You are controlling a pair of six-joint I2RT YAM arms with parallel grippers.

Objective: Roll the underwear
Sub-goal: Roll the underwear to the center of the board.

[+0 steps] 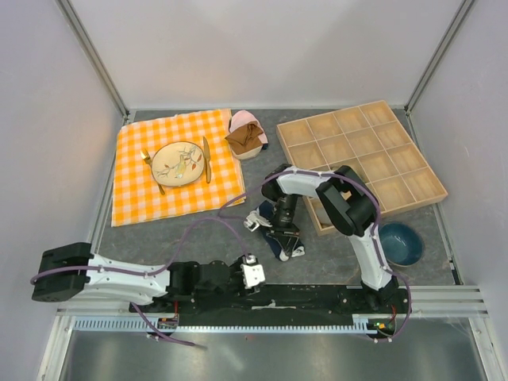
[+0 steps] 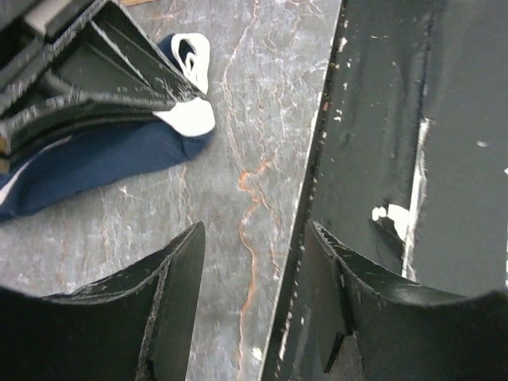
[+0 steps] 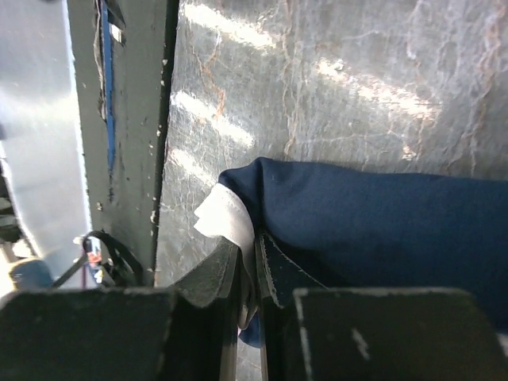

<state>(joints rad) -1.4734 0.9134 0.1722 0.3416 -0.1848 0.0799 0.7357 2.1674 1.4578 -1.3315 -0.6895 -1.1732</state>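
Observation:
The underwear [image 3: 373, 218] is navy-blue cloth with a white trim [image 3: 226, 218], lying on the grey marbled table near the front rail. In the top view it [image 1: 275, 246] shows partly under my right gripper [image 1: 287, 244]. My right gripper [image 3: 248, 258] is shut on the white-trimmed edge of the underwear, the cloth pinched between its jaws. In the left wrist view the underwear [image 2: 95, 163] lies at upper left with the right gripper's black fingers [image 2: 103, 95] on it. My left gripper [image 2: 252, 262] is open and empty, low beside the black front rail [image 2: 397, 143], apart from the garment.
An orange checked cloth [image 1: 143, 190] with a plate [image 1: 179, 163] and cutlery lies at the back left. Brown and pink garments [image 1: 247, 136] sit beside it. A wooden compartment tray [image 1: 361, 155] stands at the right, a blue bowl [image 1: 401, 243] in front of it.

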